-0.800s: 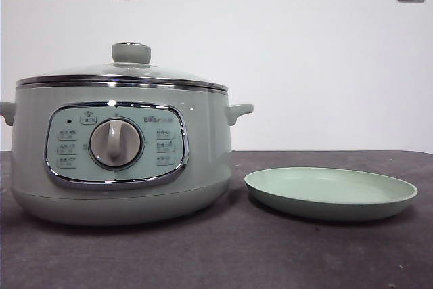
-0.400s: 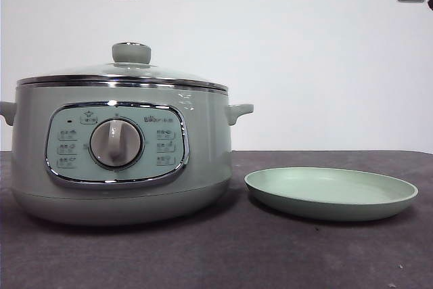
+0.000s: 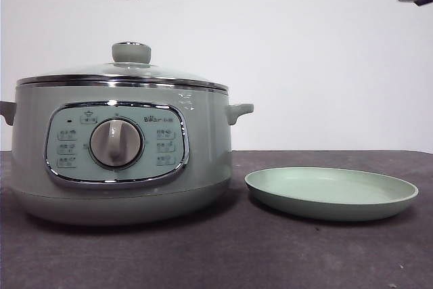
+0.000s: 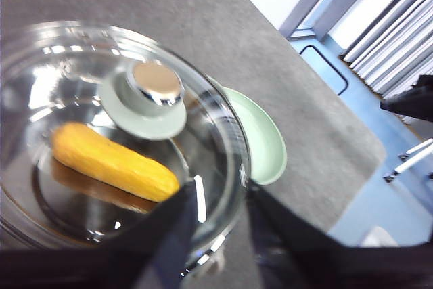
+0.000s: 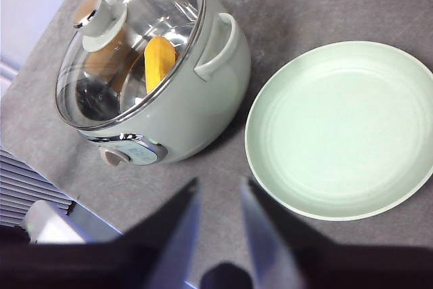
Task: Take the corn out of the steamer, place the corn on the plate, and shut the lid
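On the left we see the steamer standing on the dark table, its glass lid seated on the rim. Through the glass we make out the corn lying inside the pot. Our left gripper hangs above the lid's edge, jaws nearly closed and holding nothing. To the right the plate sits just beside the steamer. Our right gripper hovers high over the table to the right of the pot and the plate, jaws parted, clear of both.
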You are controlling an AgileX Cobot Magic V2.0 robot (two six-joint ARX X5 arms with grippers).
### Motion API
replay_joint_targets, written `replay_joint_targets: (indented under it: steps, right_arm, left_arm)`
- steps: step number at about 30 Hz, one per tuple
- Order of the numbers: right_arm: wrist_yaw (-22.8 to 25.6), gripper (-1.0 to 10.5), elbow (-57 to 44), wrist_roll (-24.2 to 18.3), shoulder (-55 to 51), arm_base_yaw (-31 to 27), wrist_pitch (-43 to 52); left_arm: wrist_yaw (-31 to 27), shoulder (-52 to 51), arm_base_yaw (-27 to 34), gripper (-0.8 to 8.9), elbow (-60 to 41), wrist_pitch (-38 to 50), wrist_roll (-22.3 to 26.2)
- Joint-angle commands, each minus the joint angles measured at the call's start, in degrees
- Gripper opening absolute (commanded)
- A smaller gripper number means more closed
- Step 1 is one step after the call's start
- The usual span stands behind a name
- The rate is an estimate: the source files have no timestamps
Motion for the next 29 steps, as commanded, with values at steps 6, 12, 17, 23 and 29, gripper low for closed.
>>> replay_joint_targets:
  steps: [6, 12, 17, 23, 29]
  right_arm:
    - [0.2, 4.2, 0.2, 0.8, -0.1, 0.1, 0.1]
    - [0.2, 4.1, 0.2, 0.8, -0.1, 0.1, 0.0]
    - [0.2, 4.1, 0.2, 0.9, -0.1, 0.1, 0.0]
    - [0.3, 4.1, 0.2, 0.8, -0.1, 0.1, 0.0]
    - [1.9, 4.1, 0.2, 0.8, -0.1, 0.1, 0.1]
  left_arm:
    - [-13.6, 5.6, -5.8, 4.09, 5.2, 0.9, 1.1]
    - [-24.3, 13.3, -13.3, 4.09, 12.0, 0.8, 2.4]
    - [-32.0, 20.6, -19.1, 4.09, 16.2, 0.5, 3.9]
    - [-37.0, 28.6, -23.1, 4.09, 18.3, 1.5, 4.3]
    - [-39.5, 34.1, -24.3, 4.09, 18.3, 1.8, 4.3]
